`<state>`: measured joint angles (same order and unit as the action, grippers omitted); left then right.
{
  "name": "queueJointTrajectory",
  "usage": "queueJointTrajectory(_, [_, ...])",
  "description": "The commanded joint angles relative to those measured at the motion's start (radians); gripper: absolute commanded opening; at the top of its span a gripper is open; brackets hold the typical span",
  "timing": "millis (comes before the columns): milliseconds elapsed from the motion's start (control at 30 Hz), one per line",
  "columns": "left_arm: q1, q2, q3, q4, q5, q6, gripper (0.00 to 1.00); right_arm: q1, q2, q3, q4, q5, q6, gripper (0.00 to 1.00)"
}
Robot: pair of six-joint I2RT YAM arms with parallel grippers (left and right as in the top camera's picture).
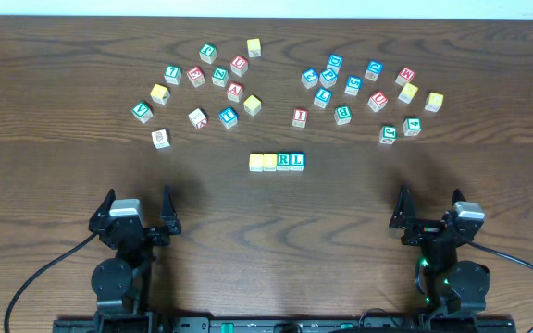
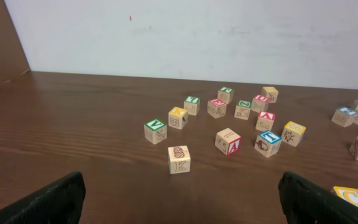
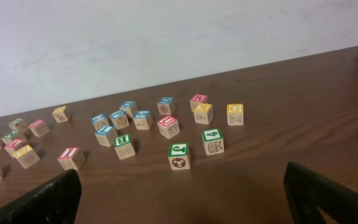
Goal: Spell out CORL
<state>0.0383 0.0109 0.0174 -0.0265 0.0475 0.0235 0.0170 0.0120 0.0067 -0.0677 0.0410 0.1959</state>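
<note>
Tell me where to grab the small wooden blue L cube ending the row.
Take the small wooden blue L cube by its near and far faces, coming straight down from above. Its left face sits against the white-faced green R cube, so a finger likely won't fit between them.

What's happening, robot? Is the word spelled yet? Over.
Open and empty: left gripper, right gripper. CORL row lined up, cubes touching. Spare cubes scattered beyond, nothing blocking. Over.

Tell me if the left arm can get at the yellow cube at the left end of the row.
Probably yes: the left gripper is open, and only bare table lies between it and that yellow cube.
</note>
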Motion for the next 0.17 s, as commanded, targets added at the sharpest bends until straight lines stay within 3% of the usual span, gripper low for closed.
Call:
queueJointTrajectory(0, [-0.002,-0.007,-0.013,-0.040,-0.007,0.006,0.98,-0.010,-0.006,-0.001,-0.004,0.001,-0.014,0.99])
queueJointTrajectory(133, [-0.002,-0.007,-0.013,-0.041,-0.007,0.006,0.98,-0.010,-0.006,-0.001,-0.004,0.001,-0.014,0.99])
